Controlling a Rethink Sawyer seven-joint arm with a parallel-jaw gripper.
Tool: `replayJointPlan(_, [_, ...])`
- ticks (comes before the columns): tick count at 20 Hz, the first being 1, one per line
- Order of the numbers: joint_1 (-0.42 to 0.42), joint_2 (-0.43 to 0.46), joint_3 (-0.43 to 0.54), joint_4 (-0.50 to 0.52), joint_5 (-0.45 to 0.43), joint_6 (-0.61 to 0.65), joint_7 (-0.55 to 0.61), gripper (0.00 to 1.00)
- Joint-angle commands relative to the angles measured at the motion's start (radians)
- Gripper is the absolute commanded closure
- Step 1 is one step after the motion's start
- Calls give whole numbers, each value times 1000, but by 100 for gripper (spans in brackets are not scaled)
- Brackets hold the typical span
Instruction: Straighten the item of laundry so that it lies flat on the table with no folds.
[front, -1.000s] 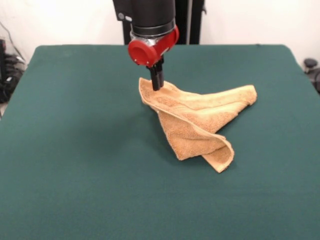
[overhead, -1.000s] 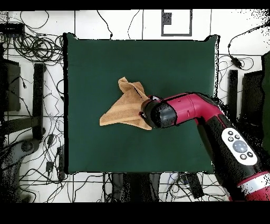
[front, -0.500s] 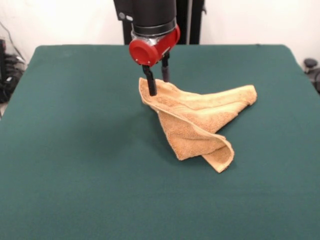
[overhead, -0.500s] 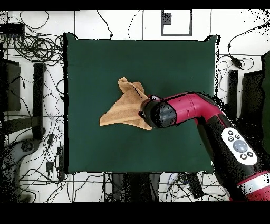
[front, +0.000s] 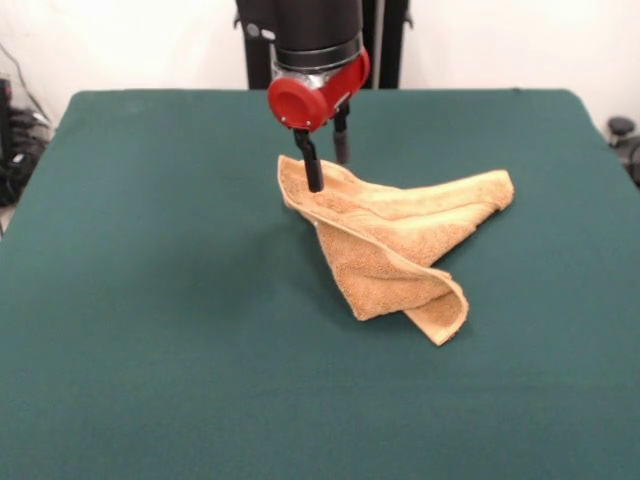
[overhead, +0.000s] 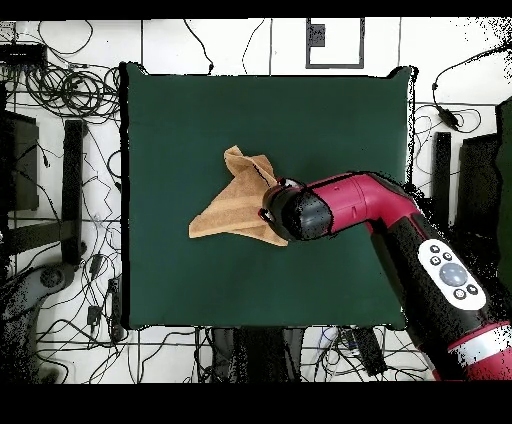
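Note:
The tan-orange towel (front: 400, 245) lies crumpled and folded over itself near the middle of the dark green table (front: 150, 300). In the overhead view the towel (overhead: 235, 205) shows as a rough triangle left of the arm's red head. My gripper (front: 328, 168) hangs open well above the towel. One black finger (front: 313, 170) reaches down, the other (front: 342, 140) stands behind it. Nothing is held between them. In the overhead view the arm's head hides the gripper.
Cables and dark equipment (overhead: 60, 200) lie on the floor around the table in the overhead view. The arm (overhead: 400, 230) stretches over the table's right side there.
The gripper was shut above the towel a second ago; it has opened and shifted slightly right and up. The towel has not moved.

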Motion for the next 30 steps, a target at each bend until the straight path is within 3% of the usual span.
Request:
replayJointPlan(1, [23,71,53,45,13,44,-165,0])
replayJointPlan(11, [27,54,54,81,6,64,-184,0])
replayJointPlan(22, [65,-46,-94,135,82,-124,305,0])
replayJointPlan(30, [143,-75,-281,93,224,-215,556,0])
